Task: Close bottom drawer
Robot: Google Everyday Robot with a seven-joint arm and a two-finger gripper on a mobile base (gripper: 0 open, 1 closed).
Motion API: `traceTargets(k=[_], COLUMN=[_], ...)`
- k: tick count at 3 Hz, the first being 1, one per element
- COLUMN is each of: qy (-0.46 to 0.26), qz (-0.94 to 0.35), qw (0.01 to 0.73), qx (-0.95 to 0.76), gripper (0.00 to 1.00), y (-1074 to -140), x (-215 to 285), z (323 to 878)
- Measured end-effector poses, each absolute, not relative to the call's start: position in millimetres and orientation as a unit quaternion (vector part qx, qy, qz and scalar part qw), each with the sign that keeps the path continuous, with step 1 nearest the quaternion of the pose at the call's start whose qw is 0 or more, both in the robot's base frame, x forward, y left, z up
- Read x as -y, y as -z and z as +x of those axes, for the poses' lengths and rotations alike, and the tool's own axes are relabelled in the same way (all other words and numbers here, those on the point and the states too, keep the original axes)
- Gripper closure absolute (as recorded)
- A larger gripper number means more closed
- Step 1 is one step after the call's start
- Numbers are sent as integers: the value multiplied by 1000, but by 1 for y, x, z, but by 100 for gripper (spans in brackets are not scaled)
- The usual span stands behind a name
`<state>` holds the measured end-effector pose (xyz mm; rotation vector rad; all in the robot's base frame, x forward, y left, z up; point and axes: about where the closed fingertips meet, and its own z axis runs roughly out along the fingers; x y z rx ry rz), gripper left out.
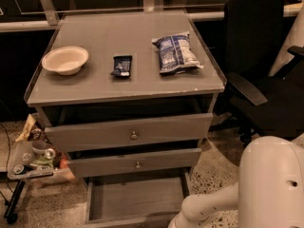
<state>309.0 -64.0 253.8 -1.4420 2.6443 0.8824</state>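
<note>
So the gripper itself wasn't in the shot. The white arm (209, 204) curved down from the robot's body (273, 184) and ran off the bottom edge of the frame, so the gripper was somewhere below that edge. I honestly couldn't tell whether the jaws were open, closed or holding anything.

The bottom drawer (135, 198) was pulled well out, down at floor level, with its shallow tray showing. Going by where the arm left the frame, the jaws were down by the drawer's front right corner. That put the tray up and to the left of them and the plain front panel off to their left. I couldn't see any contact between the two.

Above and further back from the jaws sat the middle drawer (135, 163) and the top drawer (130, 132). Each had a small round knob, and the top one stuck out a little.

Way up on the cabinet top (95, 87) were a pale bowl (65, 60) on the left, a dark snack packet (122, 65) in the middle and a blue chip bag (175, 52) on the right. A black office chair (256, 56) stood to the right of the cabinet.
</note>
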Motion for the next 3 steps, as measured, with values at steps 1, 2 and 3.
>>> traceTargets(k=[1,2,3], qy=[-281,-273,-259], qz=[-460,-450,-443], qw=[2,3,10], qx=[-842,-850,-858], gripper=[100,100,100], y=[-255,-234,-211], x=[64,65,64], z=[309,320,344])
